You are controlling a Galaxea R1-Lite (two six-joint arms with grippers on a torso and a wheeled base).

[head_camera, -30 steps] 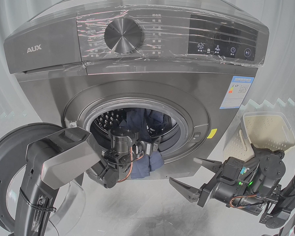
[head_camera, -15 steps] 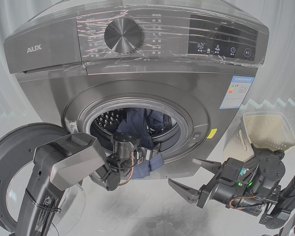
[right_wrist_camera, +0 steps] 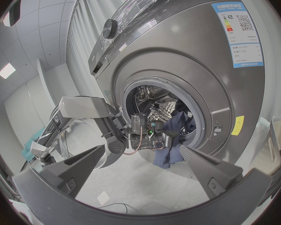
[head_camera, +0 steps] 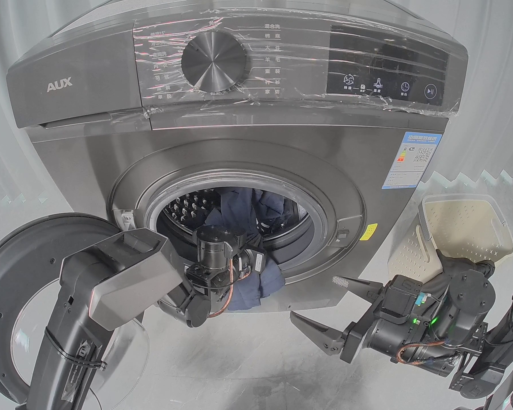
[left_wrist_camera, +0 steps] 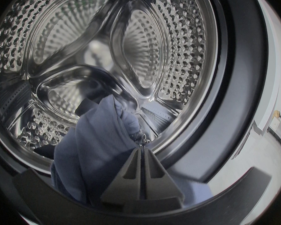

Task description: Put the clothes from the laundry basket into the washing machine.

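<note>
Left gripper (left_wrist_camera: 142, 156) is pinched shut on the navy garment (left_wrist_camera: 95, 141), which drapes from the washing machine (head_camera: 97, 149) drum over its door rim. Right gripper (head_camera: 312, 298) is spread wide, near the laundry basket (head_camera: 467, 223).

Bright even light, prob. ceiling panel (right_wrist_camera: 6, 70); drum (left_wrist_camera: 140, 47) glare; fisheye warp, dark corners.

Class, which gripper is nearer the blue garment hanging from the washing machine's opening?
Left. The left gripper is shut on the blue garment itself; the right gripper hangs open, apart from it, in front of the laundry basket.
</note>
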